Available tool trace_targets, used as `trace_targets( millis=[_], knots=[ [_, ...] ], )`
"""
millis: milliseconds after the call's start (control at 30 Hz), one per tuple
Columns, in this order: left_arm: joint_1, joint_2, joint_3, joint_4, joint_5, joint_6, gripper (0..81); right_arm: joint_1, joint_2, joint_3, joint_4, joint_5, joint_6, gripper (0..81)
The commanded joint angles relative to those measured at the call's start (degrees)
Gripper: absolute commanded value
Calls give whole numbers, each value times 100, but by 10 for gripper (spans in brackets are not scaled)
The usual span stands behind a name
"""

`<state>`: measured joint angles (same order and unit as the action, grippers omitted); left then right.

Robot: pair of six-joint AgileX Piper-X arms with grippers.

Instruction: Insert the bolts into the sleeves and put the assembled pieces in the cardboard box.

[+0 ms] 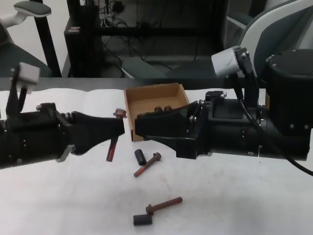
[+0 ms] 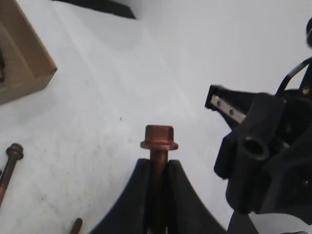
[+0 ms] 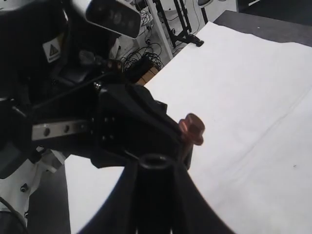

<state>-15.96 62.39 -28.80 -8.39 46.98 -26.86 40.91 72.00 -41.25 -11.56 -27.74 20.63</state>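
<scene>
While the left gripper [image 2: 157, 165] pinches a bolt [image 2: 159, 137], the wrist views reveal the sleeve [image 3: 154, 160] clamped in the right gripper [image 3: 155, 171].

Held bolt [image 2: 158, 141]: metal, coated coppery-brown; a dull sheen is seen on the flanged head.
Held sleeve [image 2: 253, 148]: black and smooth, faintly glossy at the bore's rim; metal or plastic cannot be told.
Left gripper [image 2: 158, 168]: the fingers are moulded in smooth, matt black plastic.
Right gripper [image 3: 155, 170]: the same matt black plastic is shown.
Guide rail [image 2: 226, 108]: bare bright metal, set into the black housing.
Loose bolts [image 1: 146, 165]: the same coppery-brown metal, matt.
Loose sleeves [image 1: 140, 156]: black, matt.
Cardboard box [image 1: 146, 98]: plain brown cardboard, matt, left uncoated.
Bench cover [image 1: 234, 196]: white and matt, a soft cloth-like or paper-like sheet, lightly speckled.
</scene>
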Motion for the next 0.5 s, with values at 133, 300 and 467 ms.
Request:
trace_targets(
  millis=[133, 300, 467],
  knots=[
    [-14, -116, -1126, 2207, -501, 1591, 17, 16, -74, 6, 89, -66, -78, 6],
    [-14, -235, -1583, 2548, -546, 1597, 17, 29, -74, 6, 288, -66, -215, 6],
    [-26, -414, -1586, 1739, -539, 640, 17, 202, -74, 6, 361, -95, -304, 6]
  ],
)
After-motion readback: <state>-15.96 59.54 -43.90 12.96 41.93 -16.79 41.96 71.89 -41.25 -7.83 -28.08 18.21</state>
